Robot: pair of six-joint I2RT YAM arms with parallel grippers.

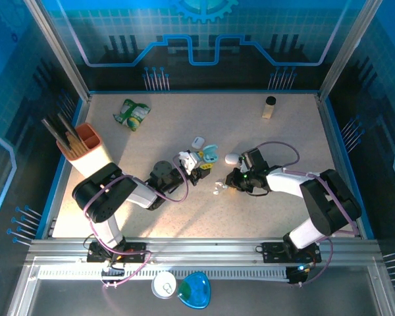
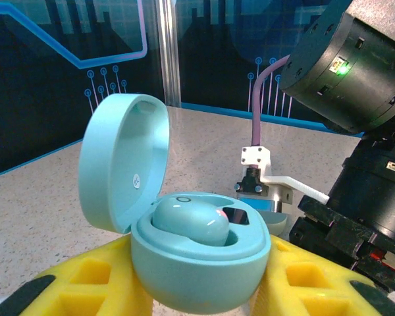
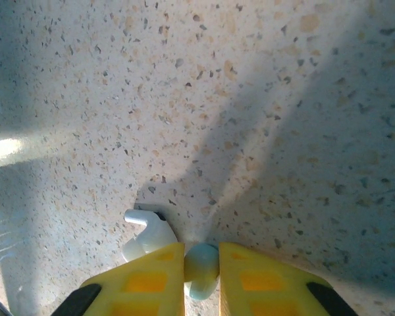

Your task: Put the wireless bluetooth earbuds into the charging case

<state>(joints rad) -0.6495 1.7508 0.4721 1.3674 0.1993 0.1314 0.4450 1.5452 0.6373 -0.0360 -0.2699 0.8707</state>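
A speckled beige table [image 1: 296, 138] with a blue border sits inside dark blue walls [image 1: 105, 39] printed with light-blue circuit lines and a gear [image 1: 204, 8]. Slanted metal posts [image 1: 62, 49] frame the back corners, and a metal rail [image 1: 204, 250] runs along the near edge. Light falls brightly on the table, with soft shadows across it.

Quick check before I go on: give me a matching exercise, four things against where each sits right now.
1 teal case
2 white earbud
3 pale teal earbud
4 green packet

A on the table beside the right tool
B pinched in the right tool
C open, in the left tool
D far left of the table

Pairs: 1-C, 2-A, 3-B, 4-D.
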